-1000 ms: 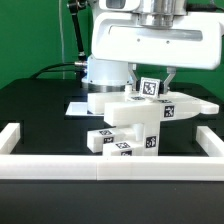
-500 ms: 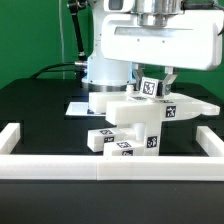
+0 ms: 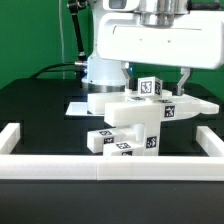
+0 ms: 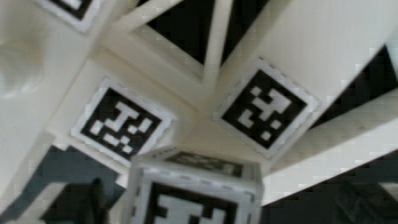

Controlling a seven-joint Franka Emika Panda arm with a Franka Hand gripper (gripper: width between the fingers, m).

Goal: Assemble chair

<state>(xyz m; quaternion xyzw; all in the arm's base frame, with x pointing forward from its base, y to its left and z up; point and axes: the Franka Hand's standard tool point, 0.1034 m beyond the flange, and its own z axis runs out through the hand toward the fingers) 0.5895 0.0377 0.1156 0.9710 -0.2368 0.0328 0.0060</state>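
Black table [image 3: 35, 105] with open room on the exterior view's left, border rail [image 3: 60, 166] hemming the front. Chair [image 3: 135, 118] sits centre, its top slab lying crosswise. Gripper [image 3: 155, 78] jaws are apart, straddling the top cube [image 3: 150, 87].

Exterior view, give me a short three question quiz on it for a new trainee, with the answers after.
1. True or false: the jaws are clamped on the small tagged cube atop the chair parts.
2. What runs along the front, nearest the camera? A) a white rail B) a red box C) a wooden shelf
3. Fill in: the table is ___ in colour.
Key: 1 false, they stand open on either side of it; 2 A; 3 black.
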